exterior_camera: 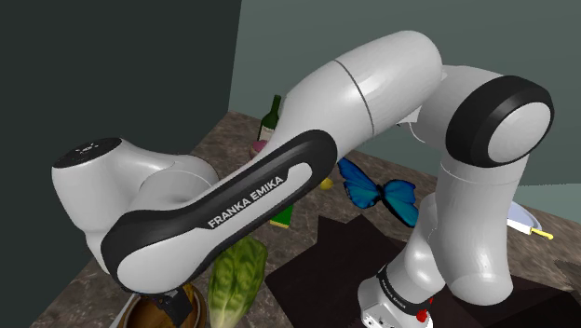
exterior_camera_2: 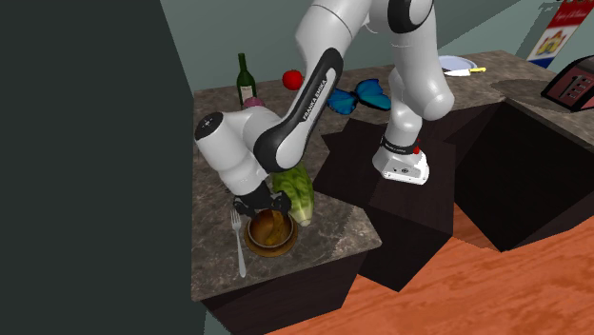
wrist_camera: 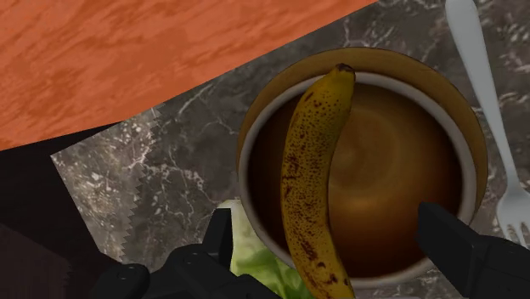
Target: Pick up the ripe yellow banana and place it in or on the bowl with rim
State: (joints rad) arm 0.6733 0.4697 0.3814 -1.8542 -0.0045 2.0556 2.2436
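There, banana (wrist_camera: pixel 307 170) tip perhaps on bowl (wrist_camera: pixel 246 146) rim.

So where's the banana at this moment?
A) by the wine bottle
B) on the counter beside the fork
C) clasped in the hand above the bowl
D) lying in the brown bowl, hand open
D: the spotted banana lies in the brown bowl, and the hand is open, its fingers clear of it.

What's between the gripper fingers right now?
Wrist view: the spotted yellow banana lies between the fingers of the open gripper, touching neither, resting inside the brown bowl.
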